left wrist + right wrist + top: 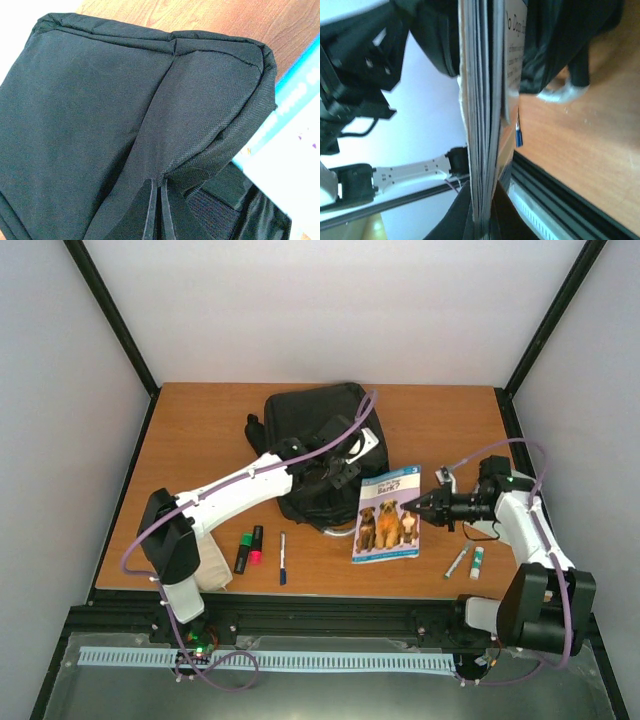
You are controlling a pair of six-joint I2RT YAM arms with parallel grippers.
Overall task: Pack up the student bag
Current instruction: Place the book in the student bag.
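Where the desk (200, 440) meets the arm bases, a pale pouch (212, 568) sits half tucked behind the left arm. Just right of it lie two markers (242, 552) and a pen (283, 558). Over on the right, a second pen (457, 562) and a glue stick (477, 561) lie side by side.

Mid-desk now: the right end effector (412, 507) is clamped on the book (388, 515) at its right edge, pages squeezed between the fingers.

Further back sits the bag (310, 420), at the desk's centre and touching the book's left edge. Its long axis runs roughly near-to-far, leaning left at the far end. The left arm covers its middle, so which end is the top is hard to make out. The left end effector (157, 200) is closed on a pinched fold of bag fabric.
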